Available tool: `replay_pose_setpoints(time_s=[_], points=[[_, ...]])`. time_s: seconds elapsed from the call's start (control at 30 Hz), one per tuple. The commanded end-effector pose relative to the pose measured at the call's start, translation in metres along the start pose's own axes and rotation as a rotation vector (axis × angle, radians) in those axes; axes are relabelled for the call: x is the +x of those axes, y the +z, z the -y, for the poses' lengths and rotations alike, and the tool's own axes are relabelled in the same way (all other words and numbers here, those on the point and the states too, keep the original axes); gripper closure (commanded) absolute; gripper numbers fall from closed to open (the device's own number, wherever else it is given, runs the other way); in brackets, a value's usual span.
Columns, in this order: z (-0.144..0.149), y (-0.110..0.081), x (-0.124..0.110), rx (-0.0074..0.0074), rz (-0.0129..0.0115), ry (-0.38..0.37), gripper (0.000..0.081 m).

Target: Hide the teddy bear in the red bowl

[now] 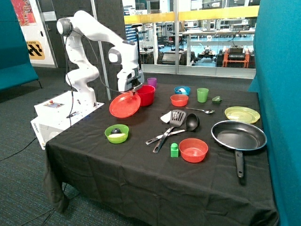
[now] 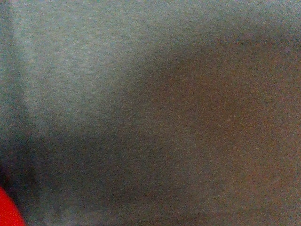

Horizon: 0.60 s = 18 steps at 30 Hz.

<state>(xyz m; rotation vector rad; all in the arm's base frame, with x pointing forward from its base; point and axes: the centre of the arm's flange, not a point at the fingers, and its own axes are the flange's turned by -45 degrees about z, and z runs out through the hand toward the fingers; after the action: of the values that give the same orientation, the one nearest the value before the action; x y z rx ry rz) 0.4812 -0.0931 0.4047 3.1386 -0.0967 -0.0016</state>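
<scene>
Left of centre in the outside view, the robot's hand holds a flat red plate by its rim, tilted in the air beside the red bowl on the black worktop. No teddy bear shows. The wrist view is a grey-brown blur with red in its lower left corner.

Black frying pan beside yellow-green plate; spatula and ladle mid-table
</scene>
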Motion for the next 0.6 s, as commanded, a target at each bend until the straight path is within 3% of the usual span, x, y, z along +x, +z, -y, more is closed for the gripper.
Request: replay_pose_setpoints(time_s=[0.0,0.57], points=[[0.031,-0.025,0.003,0.0014,-0.0010,-0.084,0.0808],[0.105,-0.037,-0.009,0.0014,-0.0011,-0.239,0.0808]])
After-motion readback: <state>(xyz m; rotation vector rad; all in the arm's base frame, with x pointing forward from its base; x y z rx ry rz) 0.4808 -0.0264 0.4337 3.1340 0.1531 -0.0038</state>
